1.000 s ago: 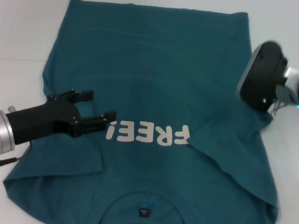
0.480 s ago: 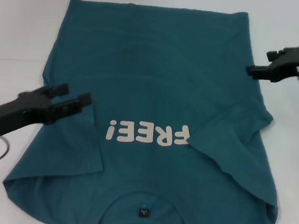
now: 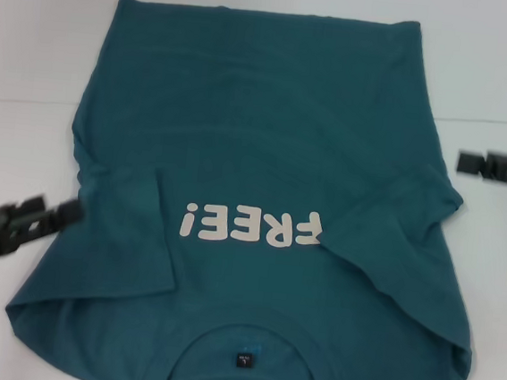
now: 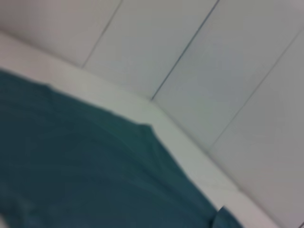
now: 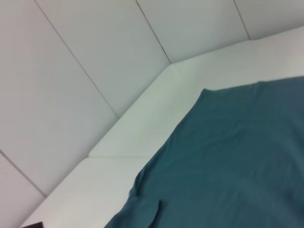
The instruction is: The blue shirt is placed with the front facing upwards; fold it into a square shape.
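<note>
The blue shirt (image 3: 257, 154) lies flat on the white table (image 3: 35, 34), front up, with the white "FREE!" lettering (image 3: 250, 226) and the neck label (image 3: 243, 361) at the near end. Both sleeves are folded inward onto the body. My left gripper (image 3: 61, 209) hovers off the shirt's left edge, open and empty. At the right edge of the head view, my right gripper (image 3: 472, 162) is also open and holds nothing. In both wrist views the blue shirt (image 4: 95, 166) (image 5: 237, 156) shows only as plain cloth, with no fingers in sight.
White table surface surrounds the shirt on the left, right and far sides. Pale wall panels (image 5: 95, 57) rise behind the table edge (image 4: 190, 142) in the wrist views.
Both arms have drawn back from the shirt toward the picture's sides: the left gripper went left and nearer, the right gripper went right. The shirt stays as it was, sleeves folded in.
</note>
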